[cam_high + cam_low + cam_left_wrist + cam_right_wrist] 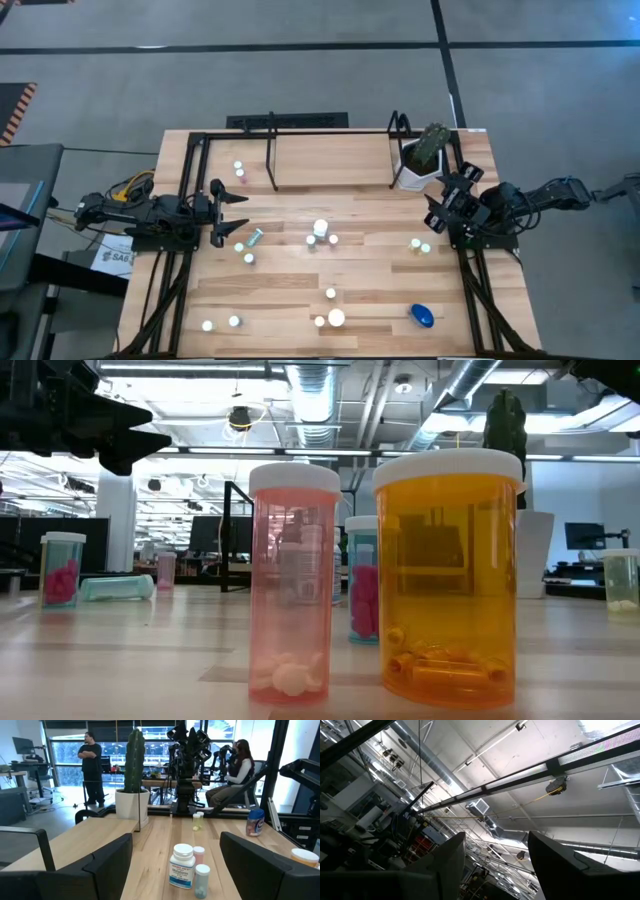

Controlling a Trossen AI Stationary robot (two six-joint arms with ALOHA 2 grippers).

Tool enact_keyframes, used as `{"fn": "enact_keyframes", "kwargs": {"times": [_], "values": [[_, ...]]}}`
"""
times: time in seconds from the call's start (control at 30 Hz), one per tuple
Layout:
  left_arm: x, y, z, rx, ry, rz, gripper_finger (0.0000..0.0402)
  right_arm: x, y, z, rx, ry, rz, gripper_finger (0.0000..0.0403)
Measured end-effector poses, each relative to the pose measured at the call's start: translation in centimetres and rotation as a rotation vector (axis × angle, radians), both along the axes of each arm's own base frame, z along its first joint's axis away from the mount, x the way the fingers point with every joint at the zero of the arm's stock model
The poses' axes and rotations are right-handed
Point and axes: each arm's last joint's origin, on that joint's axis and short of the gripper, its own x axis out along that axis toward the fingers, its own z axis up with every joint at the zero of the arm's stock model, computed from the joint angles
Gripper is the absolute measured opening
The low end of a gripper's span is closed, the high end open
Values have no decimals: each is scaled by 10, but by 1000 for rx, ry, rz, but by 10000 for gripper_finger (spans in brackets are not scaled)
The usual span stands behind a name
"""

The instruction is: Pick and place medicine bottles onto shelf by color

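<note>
Several medicine bottles [320,232] mid-table, well apart from left pincer [232,212], fingers spread, empty.

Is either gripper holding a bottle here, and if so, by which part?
Nothing is held. The left gripper and the right gripper both have open, empty jaws above the table, clear of the bottles.

Bottles scattered across the table, high view. Shelf [271,123]: black frame, wood board, top centre of frame.

Two small bottles sit upper left under the shelf frame. A teal bottle [254,238] lies on its side, left of centre. Large white bottle [321,229] upright at centre, two small ones touching it. Blue-lidded jar upright, lower right.

Low view, close up: pink bottle [294,582] and orange bottle [448,575], both upright, white-capped, pills inside.
</note>
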Motion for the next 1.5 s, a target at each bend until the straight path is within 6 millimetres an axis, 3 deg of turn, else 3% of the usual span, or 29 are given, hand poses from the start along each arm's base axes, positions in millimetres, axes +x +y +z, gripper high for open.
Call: {"fn": "enact_keyframes", "kwargs": {"times": [0.37,0.6,0.8,1.1,1.5], "values": [[0,0,0,0,0,0,288,0,0,0,14,-1,13,240],[0,0,0,0,0,0,288,6,3,-7,435,44,368,240],[0,0,0,0,0,0,288,11,4,-16,676,123,510,240],[0,0,0,0,0,0,288,12,4,-18,702,140,523,240],[0,0,0,0,0,0,288,21,5,-39,806,341,456,240]]}}
